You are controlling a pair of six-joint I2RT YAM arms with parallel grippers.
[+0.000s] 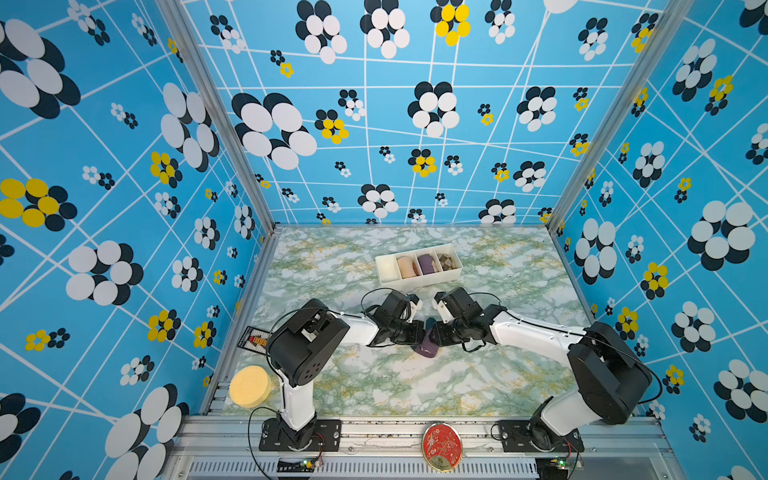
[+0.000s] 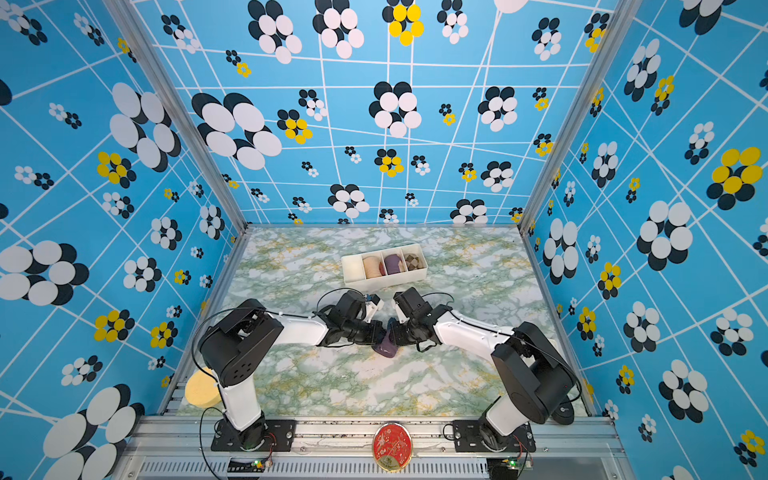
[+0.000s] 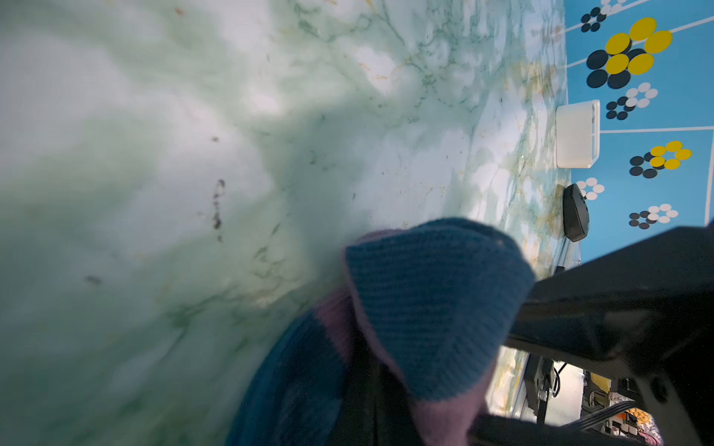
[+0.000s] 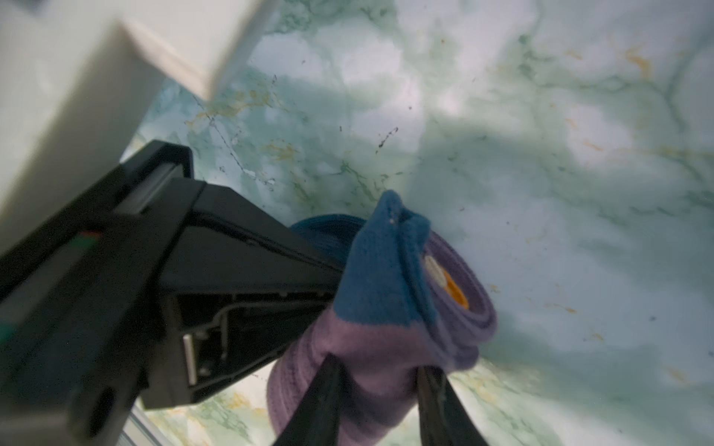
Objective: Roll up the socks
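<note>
right gripper (image 4: 380,397) pinches the socks (image 4: 386,340) across the purple ribbed part, one finger each side; left gripper (image 1: 420,333) jaws pressed together, tips buried under the teal toe fabric; can't tell if any knit is nipped between them; socks are bunched between the two grippers at mid-table (image 1: 374,386), loosely coiled, orange showing inside the coil in the right wrist view; can't tell if the bundle touches the surface

writing: card (image 1: 254,340) at the left table edge has print, too small to read; round red tin (image 1: 441,446) on the front rail shows a pattern only

materials: soft ribbed knit; glossy green-white marble-look top; white plastic tray (image 1: 419,280), straight walls and dividers, holding peach, purple and checked rolls; round yellow sponge (image 1: 249,386) at front left

room: tray just beyond the grippers; bare top in front of the socks and to both sides, out to the aluminium frame
</note>
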